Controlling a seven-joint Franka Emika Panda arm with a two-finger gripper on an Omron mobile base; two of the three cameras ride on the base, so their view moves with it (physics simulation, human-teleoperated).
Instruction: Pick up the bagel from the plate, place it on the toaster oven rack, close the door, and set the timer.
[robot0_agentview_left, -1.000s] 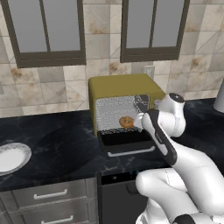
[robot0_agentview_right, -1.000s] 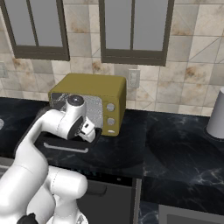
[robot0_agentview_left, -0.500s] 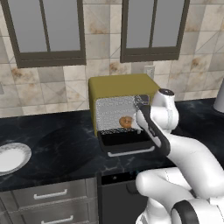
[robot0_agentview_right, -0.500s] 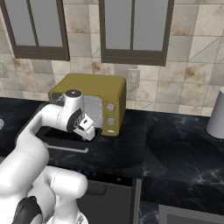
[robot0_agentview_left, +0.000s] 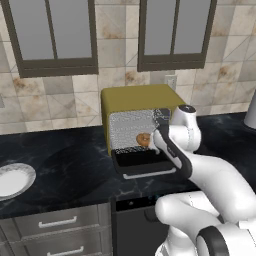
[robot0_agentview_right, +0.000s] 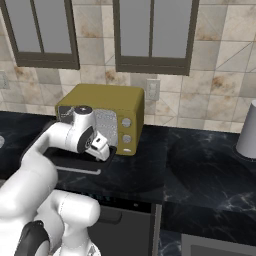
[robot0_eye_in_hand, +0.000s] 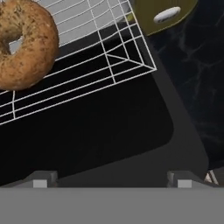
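Your pincer (robot0_eye_in_hand: 109, 181) is spread wide and holds nothing: its two fingertips (robot0_eye_in_hand: 41, 179) stand far apart at the bottom of the hand view, with only the dark glass of the door (robot0_eye_in_hand: 105, 131) between them. It hangs just over that door, which lies folded down flat in front of the toaster oven (robot0_agentview_left: 137, 102), so the hand looks straight down on the opening.

The bagel (robot0_eye_in_hand: 24, 43) lies flat on the toaster oven rack (robot0_eye_in_hand: 109, 57), its ring and centre hole plain to see, toward one side of the wire grid and clear of the rack's front corner. From the left base view you find the same bagel (robot0_agentview_left: 143, 139) inside the shiny cavity, with the arm reaching in from the right. That placing reads as done; the empty pincer fits a hand free for the next job.

The plate (robot0_agentview_left: 12, 180) sits bare near the left edge of the tabletop (robot0_agentview_left: 65, 165), well apart from the oven.

What I judge remains for you is the door: get under its outer edge with the silver handle (robot0_agentview_left: 150, 173) and swing it up shut, then go to the knobs (robot0_agentview_right: 127, 122) on the oven's right front for the timer.
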